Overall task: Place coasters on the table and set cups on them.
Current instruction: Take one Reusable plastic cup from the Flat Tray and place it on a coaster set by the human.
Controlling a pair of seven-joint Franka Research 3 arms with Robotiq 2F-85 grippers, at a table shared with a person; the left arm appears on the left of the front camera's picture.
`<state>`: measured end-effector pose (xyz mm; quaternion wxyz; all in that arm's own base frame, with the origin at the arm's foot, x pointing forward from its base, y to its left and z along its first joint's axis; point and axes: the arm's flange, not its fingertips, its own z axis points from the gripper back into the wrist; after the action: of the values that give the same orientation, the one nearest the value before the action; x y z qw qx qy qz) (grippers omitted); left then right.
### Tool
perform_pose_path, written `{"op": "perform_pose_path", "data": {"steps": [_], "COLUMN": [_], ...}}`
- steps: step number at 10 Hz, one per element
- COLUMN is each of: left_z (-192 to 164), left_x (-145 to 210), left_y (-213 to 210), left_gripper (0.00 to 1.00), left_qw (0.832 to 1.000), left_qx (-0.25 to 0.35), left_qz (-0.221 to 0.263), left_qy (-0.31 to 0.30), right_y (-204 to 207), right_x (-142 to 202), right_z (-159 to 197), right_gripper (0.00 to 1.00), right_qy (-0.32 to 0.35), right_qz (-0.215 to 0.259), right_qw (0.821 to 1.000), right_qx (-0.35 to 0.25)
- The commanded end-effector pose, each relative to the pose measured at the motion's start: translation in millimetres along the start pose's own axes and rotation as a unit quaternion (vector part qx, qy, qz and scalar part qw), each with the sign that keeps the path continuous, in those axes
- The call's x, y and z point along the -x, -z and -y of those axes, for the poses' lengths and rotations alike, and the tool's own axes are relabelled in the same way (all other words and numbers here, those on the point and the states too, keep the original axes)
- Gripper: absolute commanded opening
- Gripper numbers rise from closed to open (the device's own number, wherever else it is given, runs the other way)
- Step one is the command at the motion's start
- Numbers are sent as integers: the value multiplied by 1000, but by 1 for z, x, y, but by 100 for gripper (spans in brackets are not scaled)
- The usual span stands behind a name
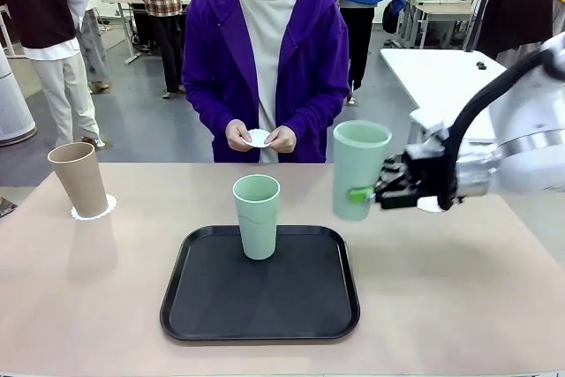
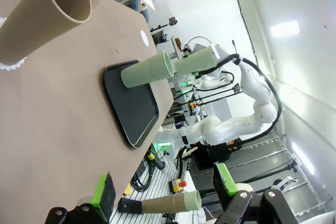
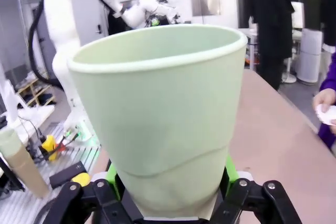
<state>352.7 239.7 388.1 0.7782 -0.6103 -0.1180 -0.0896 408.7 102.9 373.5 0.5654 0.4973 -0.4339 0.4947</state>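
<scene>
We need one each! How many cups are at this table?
3: a tan cup on a doily at the table's left, a mint cup on the black tray, a second mint cup held up by the right gripper.

The worktop point(image 1: 459, 289) is a wide, plain beige-tan matte surface. A black tray point(image 1: 291, 302) with rounded corners lies flat at its centre, close to the robot's edge. The left coaster point(image 1: 95, 211), a white lacy-edged disc, lies near the far-left corner, well apart from the tray, with the tan cup point(image 1: 79, 178) standing on it. The right coaster point(image 2: 145, 37) lies bare on the right half, apart from the tray.
</scene>
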Motion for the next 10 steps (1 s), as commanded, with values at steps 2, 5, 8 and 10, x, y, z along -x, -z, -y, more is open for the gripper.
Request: {"op": "perform_pose_path", "data": {"steps": [2, 5, 8, 10], "left_z": [2, 2, 2, 2], "left_x": [1, 1, 1, 1], "left_y": [0, 0, 0, 0], "left_gripper": [100, 100, 100, 100], "left_qw": [1000, 1000, 1000, 1000], "left_qx": [2, 2, 2, 2], "left_qz": [3, 3, 3, 3], "left_qy": [2, 2, 2, 2], "right_y": [-36, -56, -53, -53], "right_x": [-62, -89, -90, -90], "right_z": [-29, -38, -36, -36], "right_gripper": [26, 26, 26, 26], "right_qy": [33, 28, 20, 20], "right_qz": [-13, -8, -11, -11], "right_qw": [999, 999, 999, 999], "right_qx": [15, 43, 41, 41]}}
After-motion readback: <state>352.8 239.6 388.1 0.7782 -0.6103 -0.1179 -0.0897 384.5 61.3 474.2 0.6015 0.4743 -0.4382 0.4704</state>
